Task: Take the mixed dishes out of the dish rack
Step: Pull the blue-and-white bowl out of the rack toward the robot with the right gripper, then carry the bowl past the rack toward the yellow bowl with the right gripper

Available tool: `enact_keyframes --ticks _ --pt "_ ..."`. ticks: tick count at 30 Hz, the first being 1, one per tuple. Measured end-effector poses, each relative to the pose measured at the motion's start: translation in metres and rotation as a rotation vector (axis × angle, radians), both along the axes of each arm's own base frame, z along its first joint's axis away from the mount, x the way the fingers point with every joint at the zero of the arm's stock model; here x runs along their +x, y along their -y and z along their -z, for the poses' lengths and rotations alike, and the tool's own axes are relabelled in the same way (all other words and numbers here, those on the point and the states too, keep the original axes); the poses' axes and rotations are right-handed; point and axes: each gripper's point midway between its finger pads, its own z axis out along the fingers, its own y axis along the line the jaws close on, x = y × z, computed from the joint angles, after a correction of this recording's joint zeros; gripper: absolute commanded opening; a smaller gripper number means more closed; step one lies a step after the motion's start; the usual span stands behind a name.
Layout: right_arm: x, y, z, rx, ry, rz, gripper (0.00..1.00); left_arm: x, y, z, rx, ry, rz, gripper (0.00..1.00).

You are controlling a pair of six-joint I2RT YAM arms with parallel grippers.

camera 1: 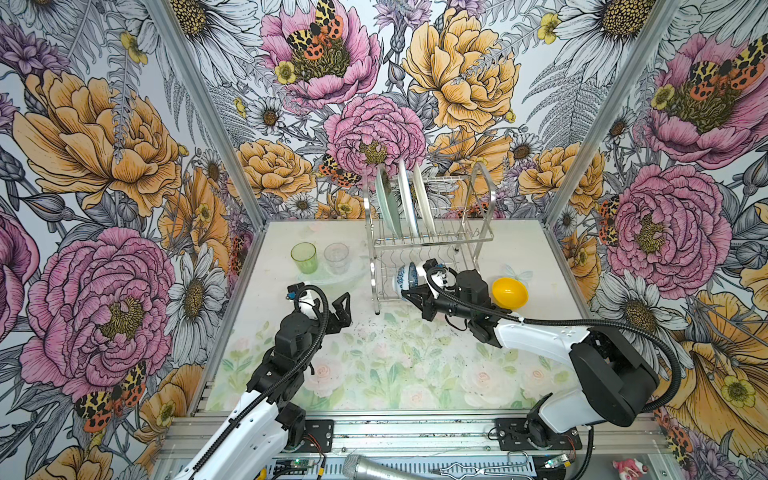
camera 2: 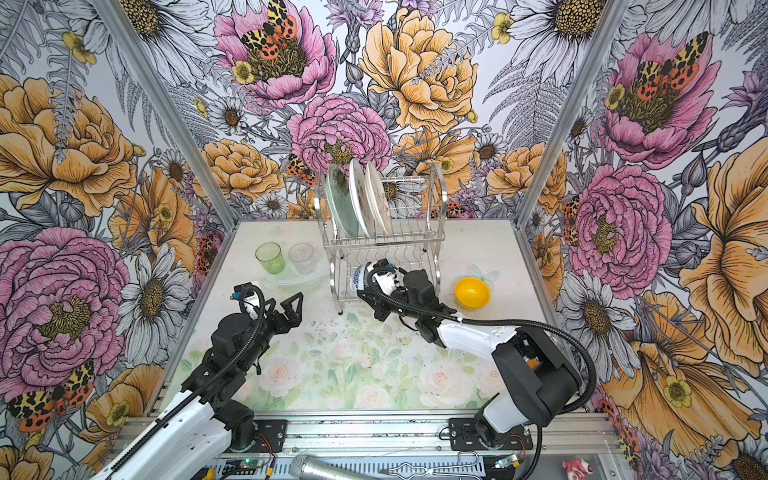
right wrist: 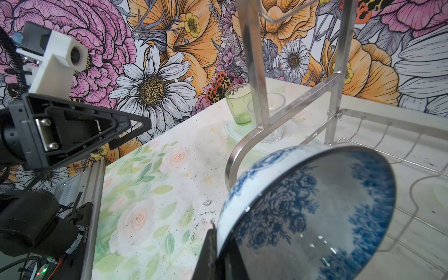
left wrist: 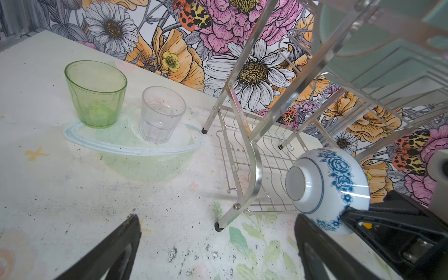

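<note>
- On the table (camera 1: 415,365), clock directions follow a top view: 12 o'clock is the back wall, 6 o'clock the arm bases.
- Green cup (camera 1: 304,257) and clear cup (camera 1: 336,257): upright and just beside each other on the table, at 9 o'clock of the rack (camera 1: 484,195). Judged already unloaded.
- Left claw (camera 1: 348,309): jaws spread wide and holding nothing. It sits at 6 o'clock of the clear cup and points toward 3 o'clock, at the rack's front left leg.
- Plates (camera 1: 407,199): three stand on edge at the left end of the upper shelf. Not yet unloaded.
- Patterned bowl (camera 1: 404,276): lies on its side at the front left corner of the lower shelf.
  - Its axis runs 9 to 3 o'clock, foot toward 9 and mouth toward 3.
  - Whether it touches the shelf wires cannot be told.
- Right claw (camera 1: 409,296): clamped on the patterned bowl's rim at the bowl's 6 o'clock edge, reaching in from 4 o'clock.
  - The front left leg stands at 8 o'clock of the bowl's foot, and the upper shelf is overhead.
  - The clear way out is therefore judged to be toward 5 o'clock, back along the right arm.
  - The right arm is the nearer one. The left claw waits at 8 o'clock of the bowl, outside the leg.
- Yellow bowl (camera 1: 510,293): on the table at 3 o'clock of the rack, apart from it. Judged already unloaded.
</note>
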Motion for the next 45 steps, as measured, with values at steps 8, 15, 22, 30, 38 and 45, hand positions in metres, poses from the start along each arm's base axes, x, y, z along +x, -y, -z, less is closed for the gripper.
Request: enact_keyframes --ticks 8,15,22,30,38,45 --pt "-0.016 0.003 -0.013 0.010 0.024 -0.003 0.00 -0.005 0.015 -0.011 0.007 0.005 0.041 0.99" --pt "-0.028 0.006 -0.012 0.004 0.023 -0.003 0.00 -0.009 0.029 -0.024 0.013 0.025 0.062 0.99" --pt "-0.039 0.010 -0.009 -0.005 0.015 -0.005 0.00 -0.014 0.037 -0.019 0.038 0.015 0.074 0.99" --pt "-0.047 0.014 -0.007 0.005 -0.014 -0.004 0.00 -0.019 0.046 -0.025 0.046 0.028 0.085 0.99" --pt "-0.054 0.014 -0.009 0.029 -0.049 0.000 0.00 -0.023 0.054 -0.022 0.060 0.023 0.105 0.99" --pt "-0.054 0.014 -0.008 0.053 -0.101 0.019 0.00 -0.029 0.063 -0.024 0.054 0.037 0.128 0.99"
